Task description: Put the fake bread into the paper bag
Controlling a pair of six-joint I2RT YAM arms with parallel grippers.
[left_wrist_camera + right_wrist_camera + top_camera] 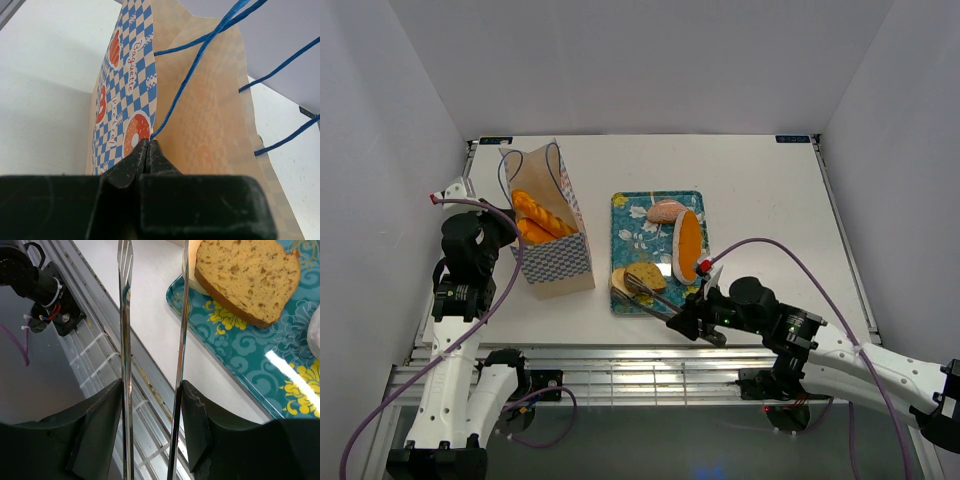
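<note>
- Two right fingers [195, 400] clamp the tongs [125, 315], whose blades stand apart beside the slice [245, 277] at the tray's [235, 345] near corner, not around it; squeezing now would likely miss it or nudge it onto the counter [155, 300].
- Left fingers [145, 156] pinch together on the bag [125, 100] rim, farther off; a tug could tip the bag and spill the loaves [540, 215] inside, or slack could let its mouth sag shut.
</note>
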